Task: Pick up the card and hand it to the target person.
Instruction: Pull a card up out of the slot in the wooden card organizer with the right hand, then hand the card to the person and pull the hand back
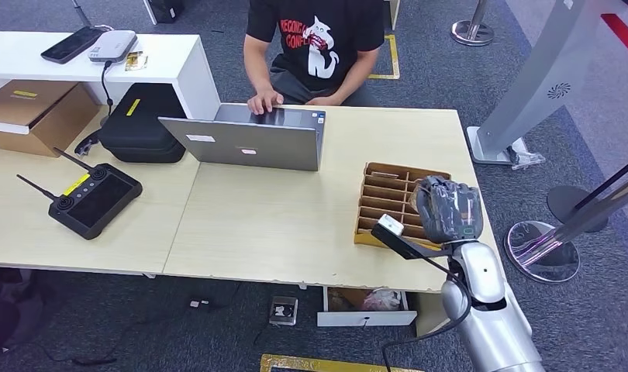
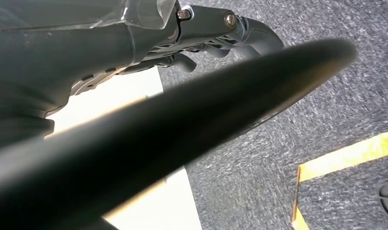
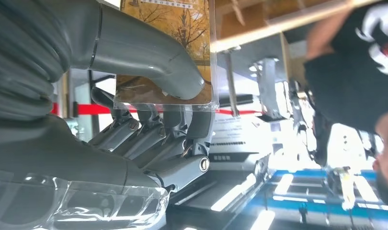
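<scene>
the right hand point(image 1: 448, 209), grey under a clear plastic cover, is raised over the brown cardboard organiser tray with divided slots point(image 1: 388, 203) at the right end of the pale wooden counter point(image 1: 264, 225). in the right wrist view the hand point(image 3: 149, 120) holds the card point(image 3: 170, 52) pinched between the thick grey thumb and the darker fingers point(image 3: 158, 134). the card is a flat rectangle in a clear, glossy plastic sleeve with square corners. its printed face shows bare tree branches against a warm orange-yellow ground, with a pale strip of small print along one edge that is too small to read. the thumb lies across part of the picture.

across the counter sits a person in a black t-shirt with red lettering and a white figure point(image 1: 315, 43), one hand on the keyboard of an open silver laptop point(image 1: 253, 136). further left on the counter lie a black handheld controller with two antennas point(image 1: 90, 198) and a black zipped case point(image 1: 140, 124).

in the left wrist view the left hand point(image 2: 201, 38) hangs over grey carpet point(image 2: 288, 158) marked with yellow tape point(image 2: 345, 153), behind a blurred dark bar; its fingers point(image 2: 185, 61) look curled in, but i cannot tell their state for sure.
</scene>
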Available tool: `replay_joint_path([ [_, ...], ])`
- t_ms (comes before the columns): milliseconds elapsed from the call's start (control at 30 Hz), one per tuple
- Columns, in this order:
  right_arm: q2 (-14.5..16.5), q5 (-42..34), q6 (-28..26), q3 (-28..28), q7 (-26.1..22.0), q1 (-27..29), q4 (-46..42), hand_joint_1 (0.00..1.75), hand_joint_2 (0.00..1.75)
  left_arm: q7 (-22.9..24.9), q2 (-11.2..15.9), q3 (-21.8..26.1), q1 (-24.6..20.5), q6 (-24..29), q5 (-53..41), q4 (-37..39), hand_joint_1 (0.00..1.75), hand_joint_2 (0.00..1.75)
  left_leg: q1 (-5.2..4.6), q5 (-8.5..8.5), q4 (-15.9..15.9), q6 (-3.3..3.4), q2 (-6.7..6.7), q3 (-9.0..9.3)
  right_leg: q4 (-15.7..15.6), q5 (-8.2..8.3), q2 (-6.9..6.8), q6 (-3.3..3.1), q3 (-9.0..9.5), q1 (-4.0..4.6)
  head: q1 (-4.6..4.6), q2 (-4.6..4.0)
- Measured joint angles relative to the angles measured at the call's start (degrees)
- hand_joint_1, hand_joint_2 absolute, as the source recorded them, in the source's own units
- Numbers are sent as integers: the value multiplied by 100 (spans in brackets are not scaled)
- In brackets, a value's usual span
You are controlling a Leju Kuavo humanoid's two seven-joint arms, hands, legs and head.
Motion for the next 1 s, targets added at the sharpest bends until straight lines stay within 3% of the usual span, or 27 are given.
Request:
replay_joint_path([
  [233,440,172,266,537,68,-1299,1257,169,175,0,-1,13,-33,-2,22,0,0,175,0,4,0,-5,11,2,5,5,11,-4,-3,0,0,0],
  [433,760,170,399,777,69,-1882,1950,170,175,-1,-11,2,-37,-34,25,3,0,175,2,8,-5,-11,-1,9,5,3,0,-6,4,2,0,0],
  [800,1193,-39,463,951,-91,-2271,2337,169,175,28,-26,149,-52,-46,180,23,0,175,3,13,-5,-13,-20,5,6,0,-18,-4,5,2,0,0],
  [1000,1159,-70,376,984,-122,-2158,2396,143,175,91,-51,184,-54,-139,217,23,0,175,4,13,-4,-12,-34,4,5,-2,-31,-2,10,3,0,0],
])
